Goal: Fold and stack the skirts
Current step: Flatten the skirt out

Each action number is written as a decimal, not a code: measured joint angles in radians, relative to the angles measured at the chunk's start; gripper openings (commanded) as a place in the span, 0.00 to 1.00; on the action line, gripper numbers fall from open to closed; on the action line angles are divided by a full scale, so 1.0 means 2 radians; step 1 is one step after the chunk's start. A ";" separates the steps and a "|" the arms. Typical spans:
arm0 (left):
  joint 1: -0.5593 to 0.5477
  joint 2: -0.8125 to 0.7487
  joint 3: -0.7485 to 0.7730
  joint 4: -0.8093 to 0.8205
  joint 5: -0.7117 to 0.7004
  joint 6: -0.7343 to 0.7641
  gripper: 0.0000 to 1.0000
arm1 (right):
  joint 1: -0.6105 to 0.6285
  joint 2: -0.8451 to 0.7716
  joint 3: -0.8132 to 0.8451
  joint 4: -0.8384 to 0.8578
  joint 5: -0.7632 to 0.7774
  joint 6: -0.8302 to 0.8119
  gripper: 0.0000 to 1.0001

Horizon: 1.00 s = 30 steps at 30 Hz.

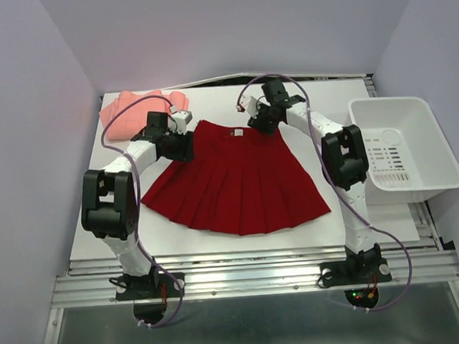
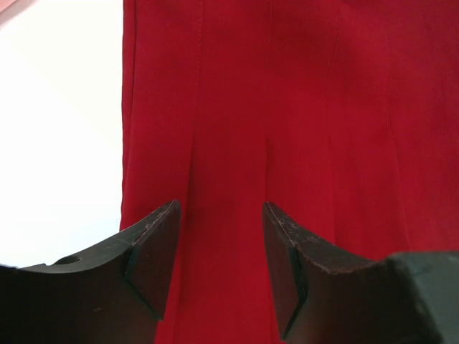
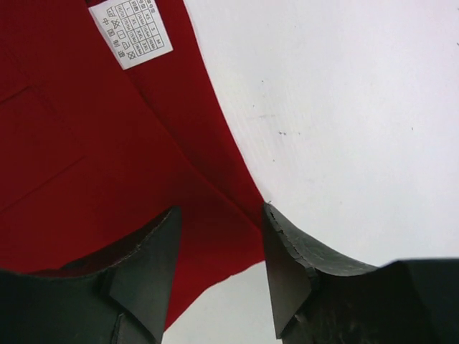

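The deep red skirt lies spread in a fan on the white table, waistband toward the back. My left gripper hangs over its upper left side; in the left wrist view its jaws stand open, with flat red pleats showing between them. My right gripper sits at the waistband's right corner. In the right wrist view it is open over a red cloth corner carrying a white care label. The salmon-pink skirt lies bunched at the back left.
A white plastic bin stands at the table's right edge, beside the right arm. Bare white tabletop lies behind and to the right of the red skirt. Grey walls close in the left, back and right.
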 measured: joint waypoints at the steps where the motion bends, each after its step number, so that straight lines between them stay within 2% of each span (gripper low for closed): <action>1: 0.000 0.003 0.000 0.003 0.000 -0.002 0.60 | 0.000 0.009 0.010 -0.003 -0.001 -0.005 0.56; 3: 0.000 0.008 0.000 0.005 0.000 -0.005 0.60 | 0.000 0.020 0.018 -0.006 -0.002 -0.017 0.56; 7: 0.000 0.013 0.000 0.009 0.001 -0.010 0.60 | 0.000 0.027 0.018 -0.012 -0.003 -0.035 0.43; 8: 0.000 0.014 0.000 0.009 0.001 -0.010 0.60 | 0.000 0.027 0.018 -0.014 -0.006 -0.041 0.24; 10: 0.000 0.014 0.000 0.012 0.000 -0.012 0.60 | 0.000 0.027 0.019 -0.019 -0.010 -0.047 0.01; 21: 0.000 0.029 0.000 0.015 -0.016 -0.013 0.59 | -0.006 0.027 0.019 -0.031 -0.016 -0.051 0.01; 24: 0.000 0.029 -0.001 0.014 -0.014 -0.012 0.62 | -0.015 0.027 0.028 -0.036 -0.010 -0.023 0.26; 25: 0.000 0.028 -0.004 0.017 -0.012 -0.012 0.63 | -0.018 0.028 0.037 -0.042 -0.008 -0.005 0.39; 26: 0.000 0.023 -0.009 0.021 -0.009 -0.012 0.63 | -0.024 0.029 0.053 -0.048 -0.005 0.020 0.59; 28: -0.001 0.006 -0.020 0.025 -0.009 -0.012 0.64 | -0.035 0.028 0.077 -0.047 -0.004 0.070 0.64; 30: -0.004 -0.014 -0.020 0.031 -0.016 -0.010 0.64 | -0.041 0.022 0.082 -0.039 0.001 0.120 0.65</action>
